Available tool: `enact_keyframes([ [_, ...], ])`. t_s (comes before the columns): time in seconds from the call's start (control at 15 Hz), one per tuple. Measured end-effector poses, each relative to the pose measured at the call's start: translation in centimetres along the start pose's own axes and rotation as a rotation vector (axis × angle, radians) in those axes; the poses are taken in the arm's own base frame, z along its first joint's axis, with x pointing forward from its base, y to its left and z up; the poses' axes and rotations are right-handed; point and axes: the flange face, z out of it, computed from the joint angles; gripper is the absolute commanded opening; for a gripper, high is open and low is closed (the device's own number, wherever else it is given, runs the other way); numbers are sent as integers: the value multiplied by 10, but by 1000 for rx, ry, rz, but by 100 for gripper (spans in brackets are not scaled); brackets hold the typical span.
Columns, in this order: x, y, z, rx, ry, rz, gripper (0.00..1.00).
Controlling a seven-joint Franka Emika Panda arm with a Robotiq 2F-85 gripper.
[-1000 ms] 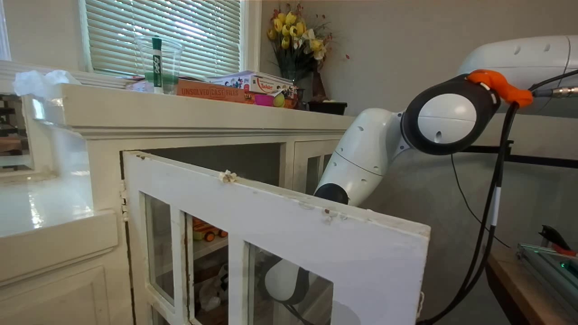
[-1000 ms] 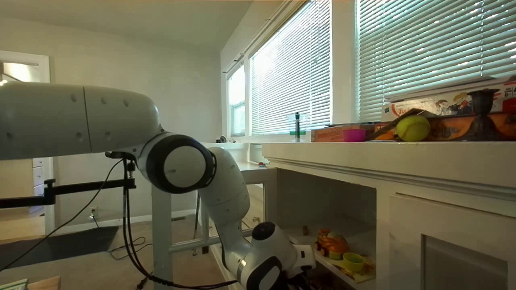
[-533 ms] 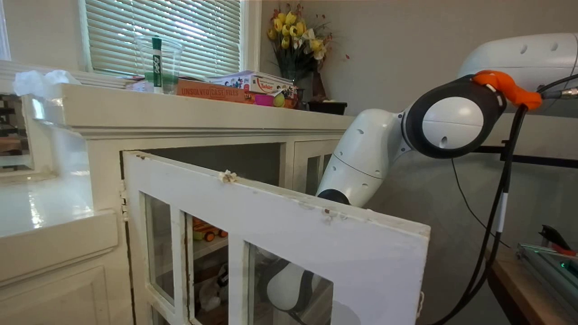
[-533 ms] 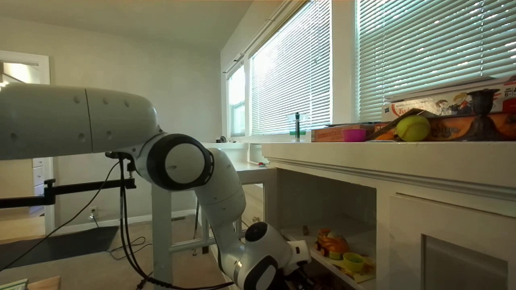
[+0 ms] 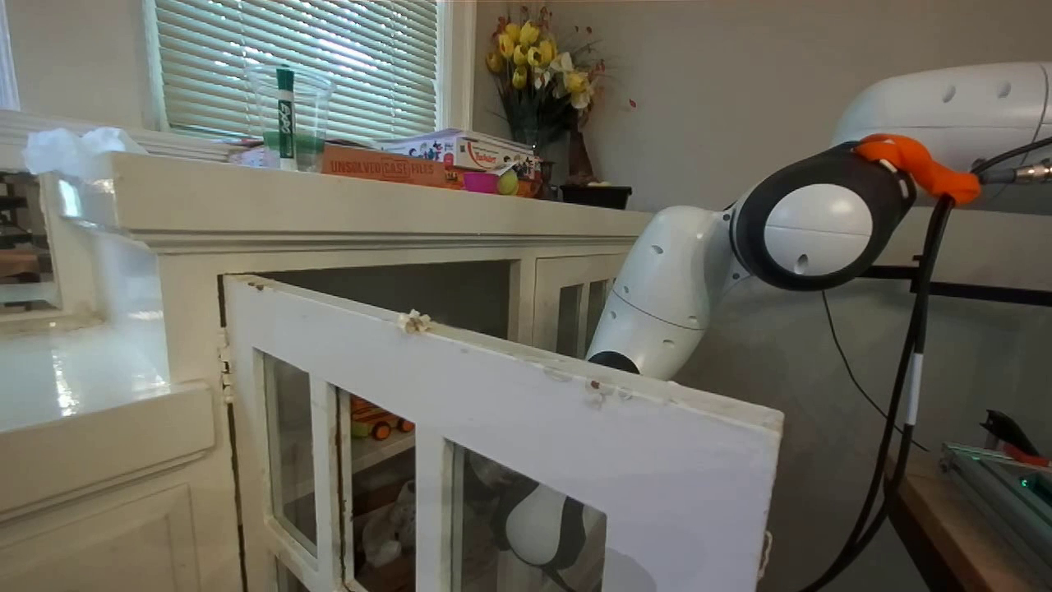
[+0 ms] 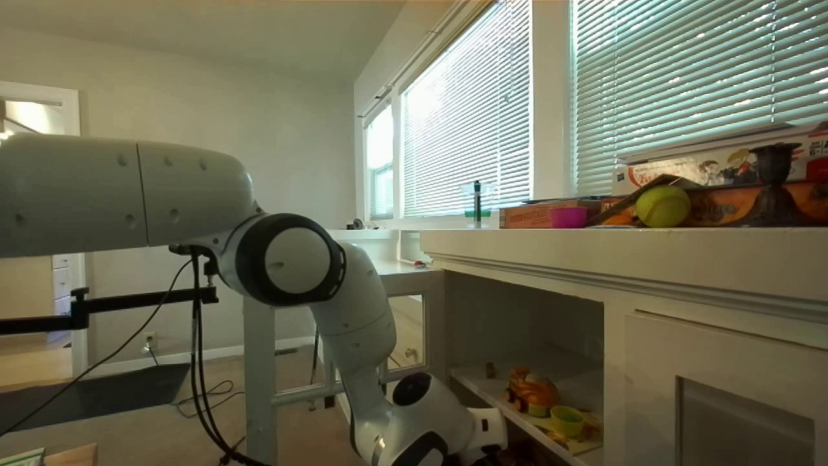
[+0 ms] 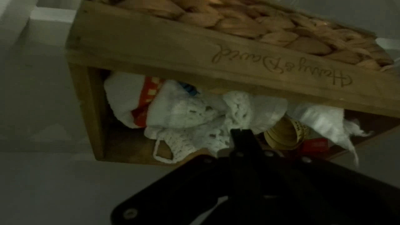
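In the wrist view, my gripper (image 7: 241, 132) has its two black fingertips together. The tips overlap a white lacy cloth (image 7: 200, 122) in a wooden crate (image 7: 175, 40) marked "Harry & David", with the writing upside down. I cannot tell whether the tips touch or pinch the cloth. Right of the tips are a coiled yellow tape (image 7: 282, 134), a red item (image 7: 315, 145) and a frayed white cloth (image 7: 328, 125). A white cloth with a red band (image 7: 147, 103) lies at the left. In the exterior views the fingertips are hidden.
The cabinet door (image 5: 509, 353) stands open beside the arm. A shelf holds an orange toy car (image 6: 533, 391) and a yellow-green cup (image 6: 567, 421). Woven brown material (image 7: 278, 29) borders the crate. Boxes (image 5: 382, 164), a marker (image 5: 286, 119) and a tennis ball (image 6: 663, 206) are on the countertop.
The hand moved a little way, staying at about the same height. Through the door glass it has shifted right, and the dark part beside the white item no longer shows there.
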Motion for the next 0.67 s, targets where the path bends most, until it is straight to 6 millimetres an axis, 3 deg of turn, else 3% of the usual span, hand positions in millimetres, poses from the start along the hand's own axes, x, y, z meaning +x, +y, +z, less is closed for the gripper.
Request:
enact_keyframes([
  [0.67,2,50,-1,-82,5,-7,98],
])
